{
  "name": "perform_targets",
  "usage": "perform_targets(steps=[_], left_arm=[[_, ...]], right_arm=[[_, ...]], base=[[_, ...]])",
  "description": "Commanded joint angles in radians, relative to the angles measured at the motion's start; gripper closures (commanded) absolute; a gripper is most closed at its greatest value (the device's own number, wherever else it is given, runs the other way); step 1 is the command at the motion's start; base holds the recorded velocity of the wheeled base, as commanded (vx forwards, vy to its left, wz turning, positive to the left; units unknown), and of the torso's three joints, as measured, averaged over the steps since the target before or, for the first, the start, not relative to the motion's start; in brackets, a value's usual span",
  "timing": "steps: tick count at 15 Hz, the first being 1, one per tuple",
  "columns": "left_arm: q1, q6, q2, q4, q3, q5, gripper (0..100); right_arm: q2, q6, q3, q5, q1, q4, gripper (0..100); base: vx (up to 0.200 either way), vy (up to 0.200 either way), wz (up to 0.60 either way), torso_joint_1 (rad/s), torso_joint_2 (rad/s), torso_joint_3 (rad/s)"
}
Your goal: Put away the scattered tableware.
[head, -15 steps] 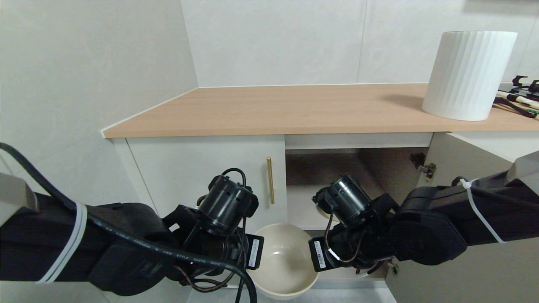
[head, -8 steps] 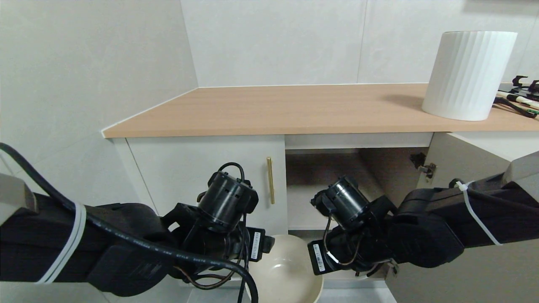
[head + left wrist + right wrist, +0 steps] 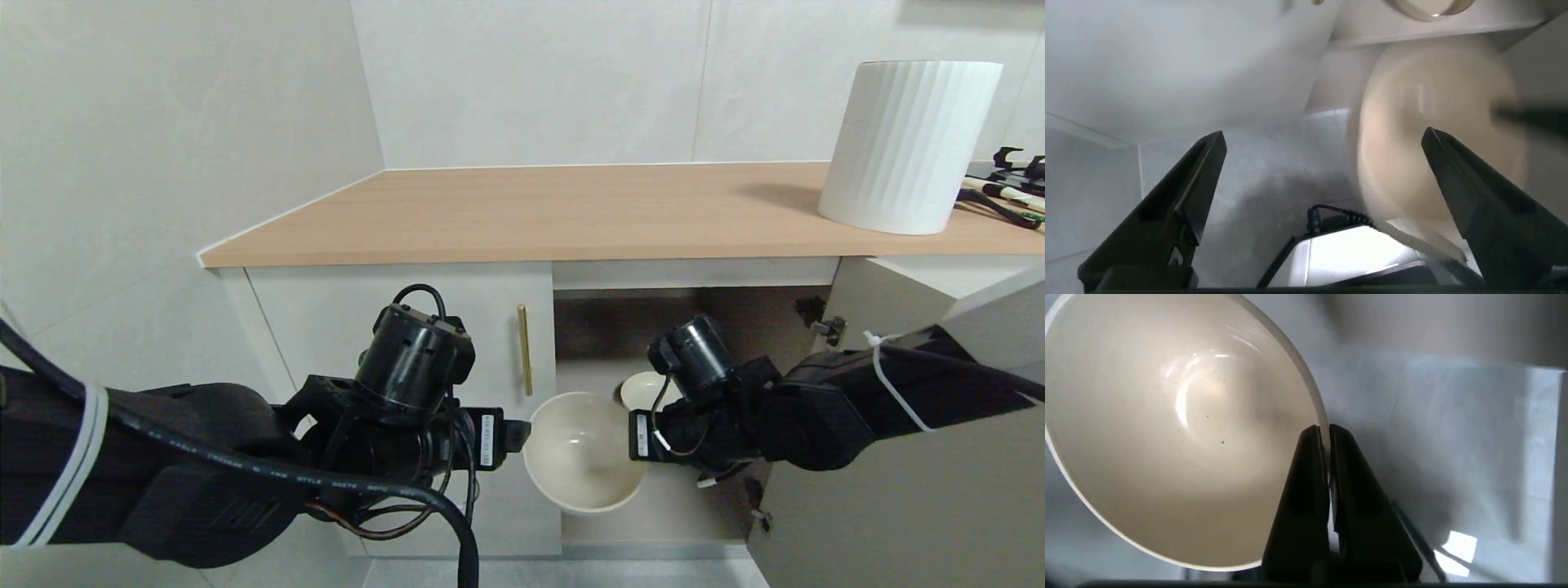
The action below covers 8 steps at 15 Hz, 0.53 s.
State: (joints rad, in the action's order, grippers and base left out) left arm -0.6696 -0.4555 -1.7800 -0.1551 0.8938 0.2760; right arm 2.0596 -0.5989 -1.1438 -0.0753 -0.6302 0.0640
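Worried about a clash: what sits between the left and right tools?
The bowl, seen in the head view. The right tool is shut on its rim; the left tool is open at its other side.

Wooden countertop (image 3: 571, 214): white ribbed canister (image 3: 906, 147), tools (image 3: 1009, 193) at right edge. Cabinet shelf (image 3: 584, 377): small bowl (image 3: 639, 389).

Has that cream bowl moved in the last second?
Yes. The bowl has risen level with the foot of the gold door handle and shifted right, toward the open cupboard.
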Motion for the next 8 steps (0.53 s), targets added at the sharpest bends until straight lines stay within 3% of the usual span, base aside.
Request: perform_targets(steps=[1,4,8], left_arm=[[0.002,-0.002,0.01,0.0,0.0,0.0,0],[0.002,-0.002,0.017,0.0,0.0,0.0,0],[0.002,-0.002,0.019,0.0,-0.001,0.0,0]], right_arm=[[0.113,-0.047,-0.001,-0.04,0.104,0.097,100],[0.194,-0.048,-0.033,-0.061,0.188,0.229,100],[0.255,-0.068,-0.123,-0.09,0.256,0.238,100]], base=[[0.0,0.0,0.0,0.0,0.0,0.0],[0.0,0.0,0.0,0.0,0.0,0.0],[0.0,0.0,0.0,0.0,0.0,0.0]])
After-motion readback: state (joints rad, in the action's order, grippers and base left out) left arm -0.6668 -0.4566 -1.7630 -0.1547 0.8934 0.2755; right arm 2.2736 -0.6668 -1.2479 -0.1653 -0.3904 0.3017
